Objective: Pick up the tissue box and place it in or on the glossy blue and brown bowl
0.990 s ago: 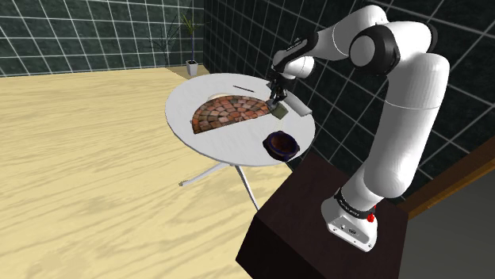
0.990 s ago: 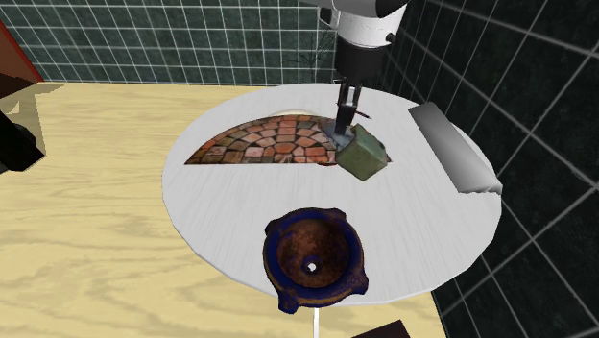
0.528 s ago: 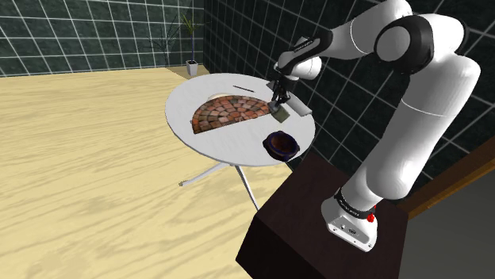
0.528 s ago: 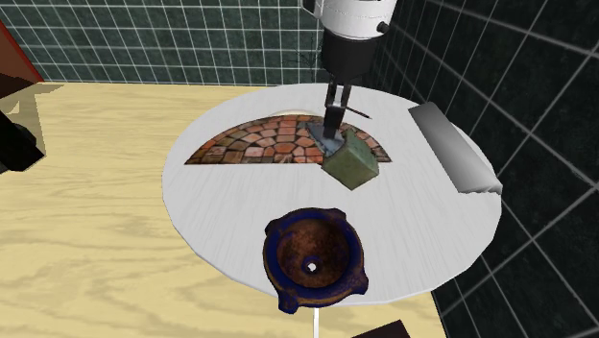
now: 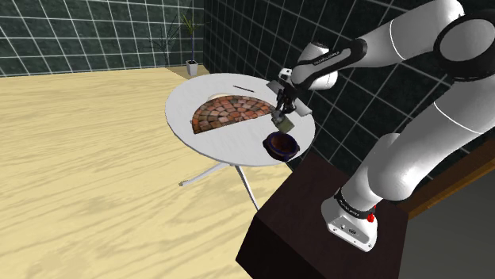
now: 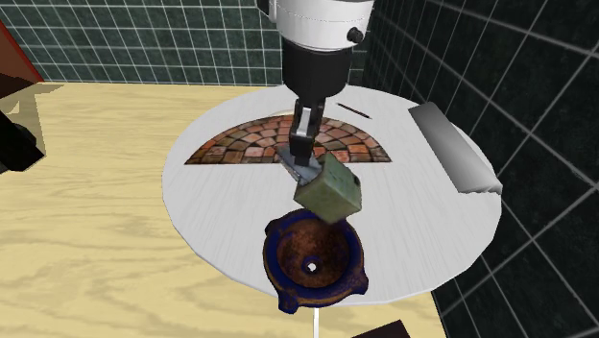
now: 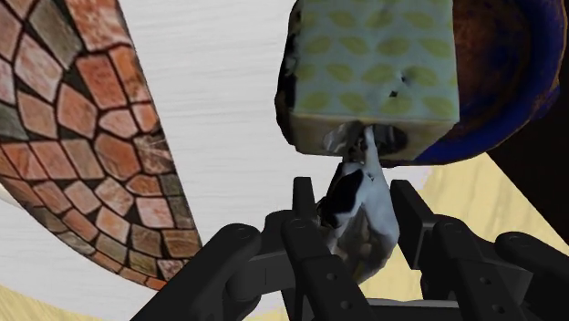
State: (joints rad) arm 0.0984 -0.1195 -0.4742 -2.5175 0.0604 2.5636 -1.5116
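The fingers point(image 7: 406, 214) pinched the tissue tuft sticking out of the green patterned tissue box point(image 6: 329, 189). The box hung tilted just beyond their tips, clear of the white desk point(image 6: 211, 221), over the nearest rim of the blue-and-brown bowl point(image 6: 314, 261).

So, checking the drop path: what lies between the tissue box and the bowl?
Nothing: in the second exterior view the tissue box hangs above the blue and brown bowl, the gap bare.
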